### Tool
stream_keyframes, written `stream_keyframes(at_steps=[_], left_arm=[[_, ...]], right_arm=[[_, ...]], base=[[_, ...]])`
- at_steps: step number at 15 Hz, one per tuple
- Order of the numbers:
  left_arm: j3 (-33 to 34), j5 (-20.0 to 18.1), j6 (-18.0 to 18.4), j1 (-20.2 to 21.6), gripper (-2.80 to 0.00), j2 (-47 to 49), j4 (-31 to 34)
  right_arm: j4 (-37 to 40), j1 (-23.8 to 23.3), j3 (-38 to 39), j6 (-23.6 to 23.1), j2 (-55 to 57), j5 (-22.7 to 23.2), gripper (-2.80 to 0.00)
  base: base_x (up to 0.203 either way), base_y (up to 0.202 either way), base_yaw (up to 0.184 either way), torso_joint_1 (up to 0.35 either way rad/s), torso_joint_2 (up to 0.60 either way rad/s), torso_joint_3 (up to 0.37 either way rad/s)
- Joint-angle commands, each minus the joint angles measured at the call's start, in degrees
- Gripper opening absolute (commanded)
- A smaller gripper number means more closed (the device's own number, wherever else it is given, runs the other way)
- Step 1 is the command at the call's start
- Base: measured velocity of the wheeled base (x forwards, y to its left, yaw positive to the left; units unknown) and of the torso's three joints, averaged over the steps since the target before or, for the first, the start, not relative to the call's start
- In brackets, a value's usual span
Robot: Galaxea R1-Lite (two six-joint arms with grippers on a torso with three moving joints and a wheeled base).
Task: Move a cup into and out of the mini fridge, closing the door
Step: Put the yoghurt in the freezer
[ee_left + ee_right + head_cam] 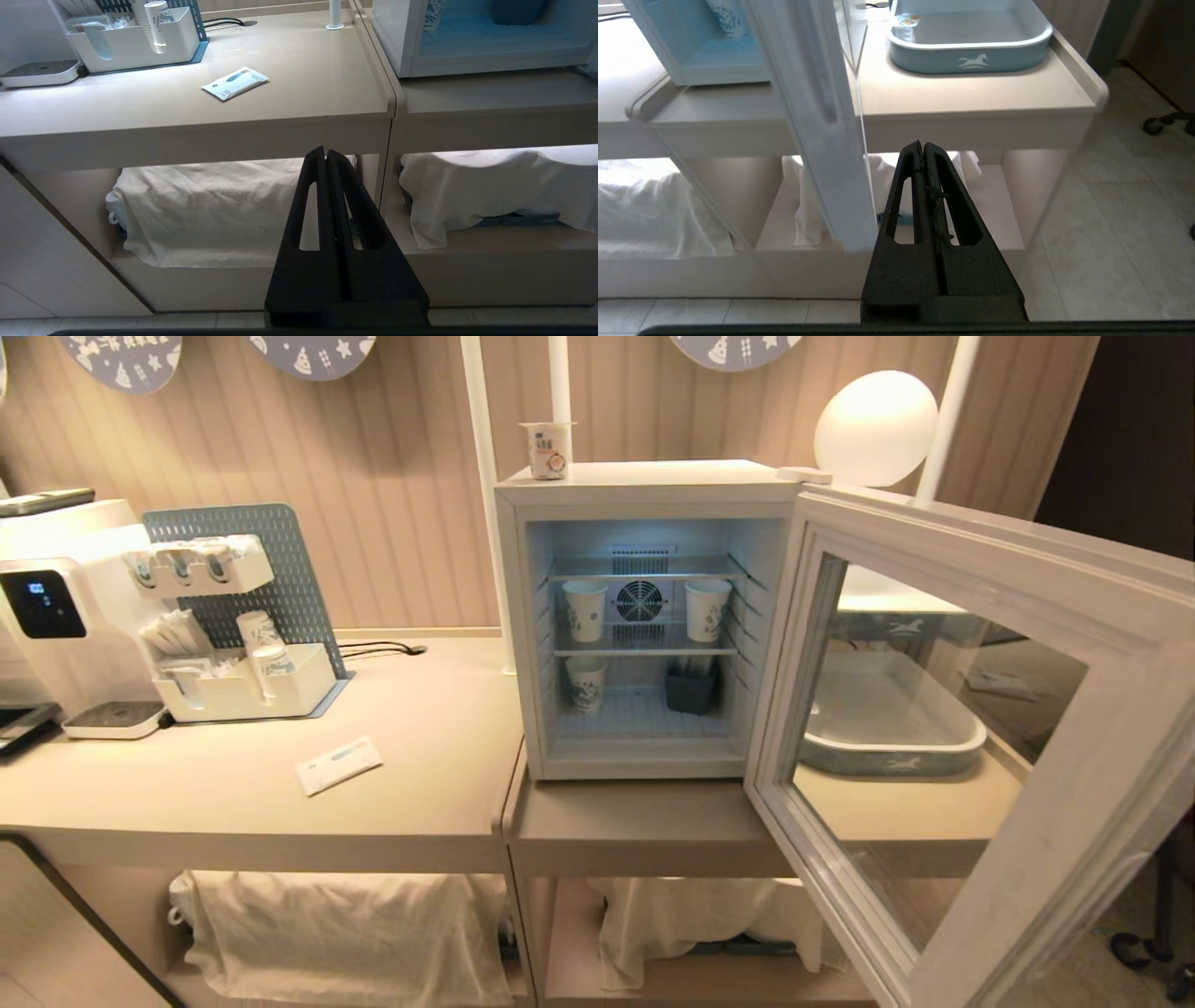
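Observation:
The cup (548,450), a small white pot with a foil lid, stands on top of the mini fridge (644,476), near its front left corner. The fridge is lit inside and its door (1074,709) is swung wide open to the right. Three taller paper cups (585,609) and a dark box (691,689) sit on its shelves. Neither arm shows in the head view. My left gripper (325,150) is shut and empty, low in front of the counter's edge. My right gripper (922,143) is also shut and empty, just beside the open door's lower edge (831,186).
A water dispenser (65,607) and a white organiser with cups (243,681) stand on the left counter, with a flat white packet (339,764) in front. A blue-grey tray (971,42) sits behind the open door. Cloth-covered shelves (205,210) lie under the counter.

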Motion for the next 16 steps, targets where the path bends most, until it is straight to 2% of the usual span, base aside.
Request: stream_keyframes(at_steps=[1,6,16], left_arm=[[0.00,0.00,-0.05,0.04,-2.80,0.09,0.07],[0.09,-0.26,-0.23,0.03,-2.80,0.09,-0.28],[0.18,-0.18,0.21,0.04,-2.80,0.09,-0.37]], right_arm=[[0.03,0.03,0.00,0.00,0.08,0.04,-2.80],[0.03,0.01,0.00,0.00,0.08,0.04,-2.80],[0.03,0.03,-0.08,0.00,0.08,0.04,-2.80]], base=[[-0.194,0.000,0.000,0.002,0.00,0.006],[-0.181,0.000,0.000,0.001,0.00,0.001],[-0.006,0.009,0.000,0.000,0.00,0.001]])
